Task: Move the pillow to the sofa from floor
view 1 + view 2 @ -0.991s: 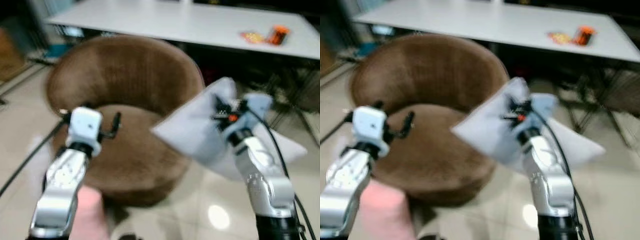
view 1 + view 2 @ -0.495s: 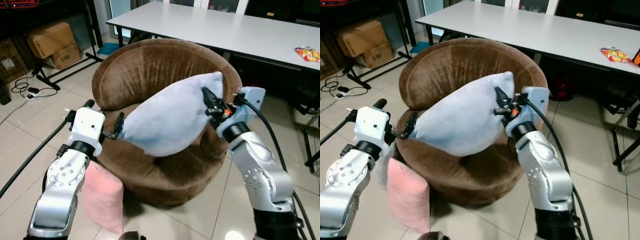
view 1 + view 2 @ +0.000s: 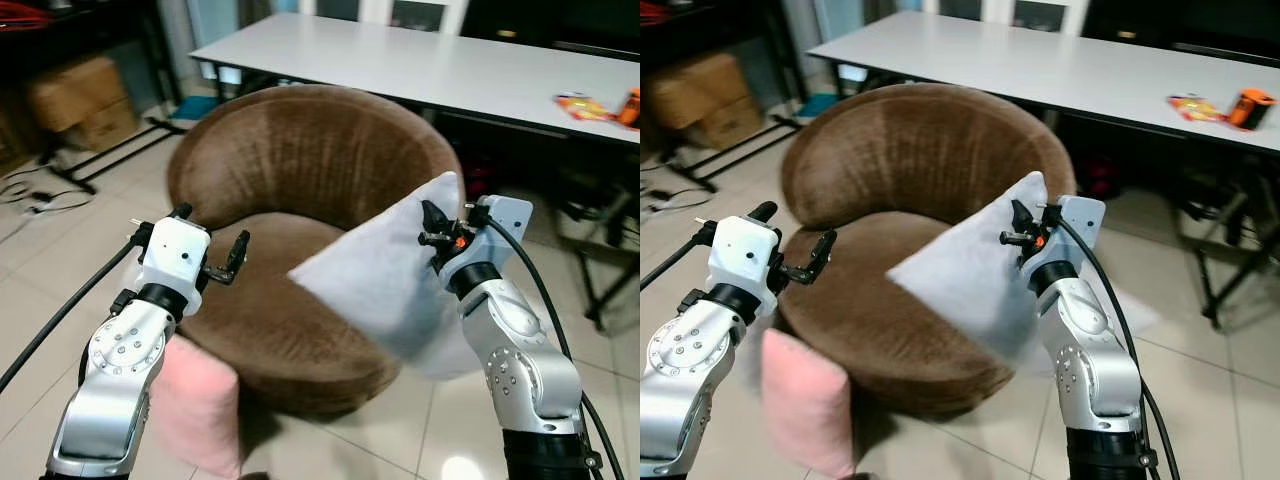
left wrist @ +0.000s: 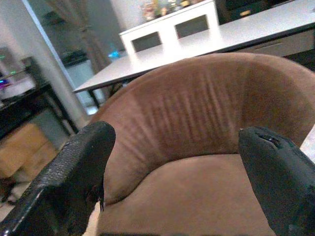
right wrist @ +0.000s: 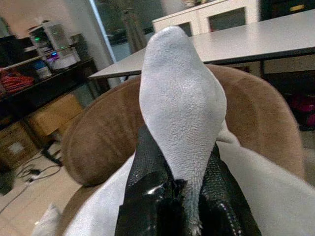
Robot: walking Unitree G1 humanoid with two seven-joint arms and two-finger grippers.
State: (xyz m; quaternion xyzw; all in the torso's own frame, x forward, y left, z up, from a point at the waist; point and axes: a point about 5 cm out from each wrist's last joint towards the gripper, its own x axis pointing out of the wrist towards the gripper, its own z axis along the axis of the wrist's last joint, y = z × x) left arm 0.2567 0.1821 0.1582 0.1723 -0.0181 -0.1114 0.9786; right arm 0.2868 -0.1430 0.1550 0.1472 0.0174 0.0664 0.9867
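A light blue-grey pillow [image 3: 385, 285] hangs from my right gripper [image 3: 432, 225], which is shut on its upper corner. The pillow droops over the right front edge of the round brown sofa [image 3: 300, 170], partly above the seat and partly beyond it. In the right wrist view the pillow's corner [image 5: 179, 98] sticks up between the black fingers [image 5: 147, 177]. My left gripper [image 3: 212, 228] is open and empty above the left side of the seat, apart from the pillow. The left wrist view looks between its fingers [image 4: 74, 167] at the sofa back [image 4: 197, 108].
A pink pillow [image 3: 195, 405] leans on the floor against the sofa's left front. Behind the sofa stands a long white table [image 3: 420, 65] with orange snack packets [image 3: 590, 103]. Cardboard boxes [image 3: 70, 100] sit at far left, and metal chair legs [image 3: 600, 260] at right.
Half a second ago the pillow stretched across the seat up to the left gripper. Now it hangs lower and further right from the right gripper. The view itself has shifted too.
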